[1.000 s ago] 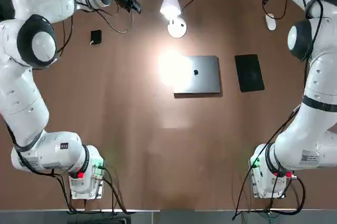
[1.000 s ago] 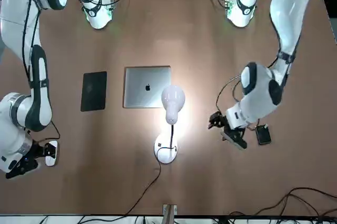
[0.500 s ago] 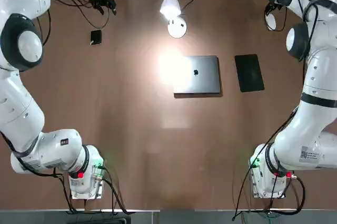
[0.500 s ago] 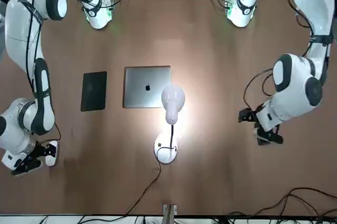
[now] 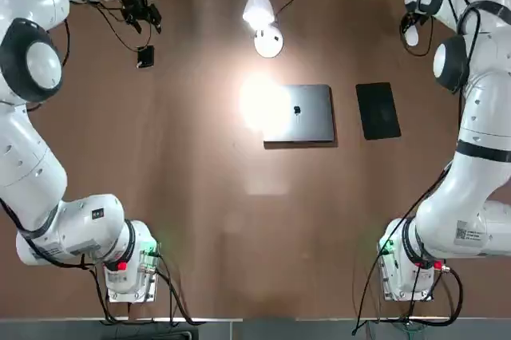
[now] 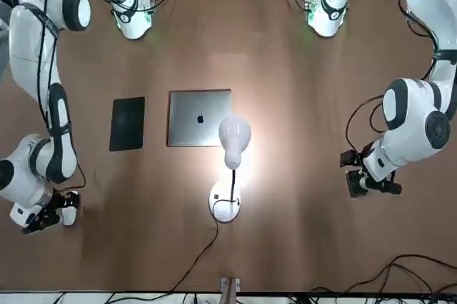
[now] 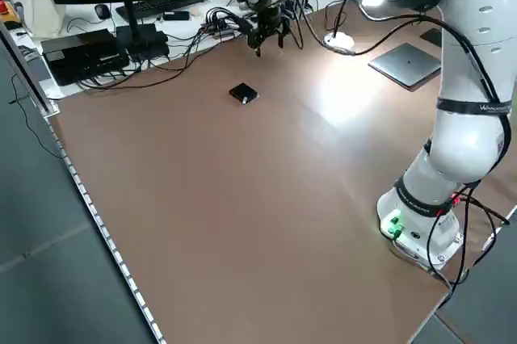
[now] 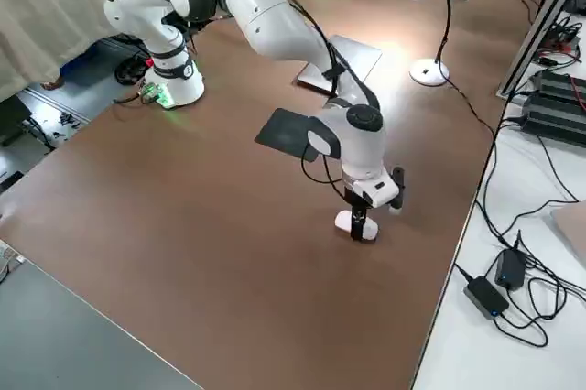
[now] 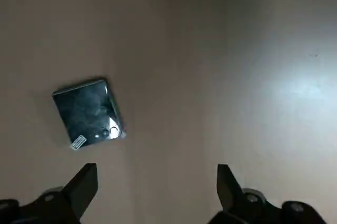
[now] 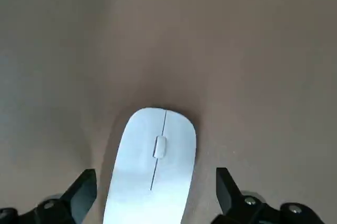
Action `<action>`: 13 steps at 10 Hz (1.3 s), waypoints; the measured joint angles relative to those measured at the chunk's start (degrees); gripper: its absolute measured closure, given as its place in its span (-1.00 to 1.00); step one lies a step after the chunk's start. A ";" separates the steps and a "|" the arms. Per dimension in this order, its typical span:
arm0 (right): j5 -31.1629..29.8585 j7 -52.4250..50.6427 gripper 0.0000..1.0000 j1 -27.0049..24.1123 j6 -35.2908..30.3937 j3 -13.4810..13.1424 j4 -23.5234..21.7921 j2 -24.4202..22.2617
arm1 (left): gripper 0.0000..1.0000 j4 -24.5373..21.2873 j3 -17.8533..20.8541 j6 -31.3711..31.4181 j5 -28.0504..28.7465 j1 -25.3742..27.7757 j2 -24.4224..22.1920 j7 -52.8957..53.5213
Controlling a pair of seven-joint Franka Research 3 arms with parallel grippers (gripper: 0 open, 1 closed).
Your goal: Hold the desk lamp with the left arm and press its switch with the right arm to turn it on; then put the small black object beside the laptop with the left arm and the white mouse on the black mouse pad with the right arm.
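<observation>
Block and mouse lie on the table, each with a gripper close by. Left gripper hovers near the block, its two fingers wide apart and nothing held; the left wrist view shows the block's whole upper face, with a small label at one corner. Right gripper is over the mouse, fingers apart, the mouse's smooth body showing between them with a gap on either side, so it is not gripped.

Farther out, the lamp stands on its round base between the two arms, near the table's far edge, its head glowing. Neither gripper is on it. A dark cord runs from it towards that edge.

The laptop lies closed around mid-table, closer to the arms' bases than the lamp is. The block is well apart from it, out to its left. To the laptop's right, a little apart, the pad lies flat; the mouse rests on bare table beyond it, towards the far edge.
</observation>
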 joint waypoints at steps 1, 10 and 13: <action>0.29 0.00 -0.97 -0.01 0.00 0.00 -0.27 0.05 | -1.00 -0.09 1.91 1.06 1.19 -0.71 0.81 -0.87; 0.45 6.28 -0.22 5.46 -20.37 0.74 0.41 -7.52 | -1.00 -0.47 14.26 14.07 1.33 -5.33 10.34 -8.67; 0.54 11.94 -0.22 8.86 -17.85 0.78 -16.16 -18.84 | -1.00 -0.46 14.24 17.82 1.00 -6.16 12.19 -11.55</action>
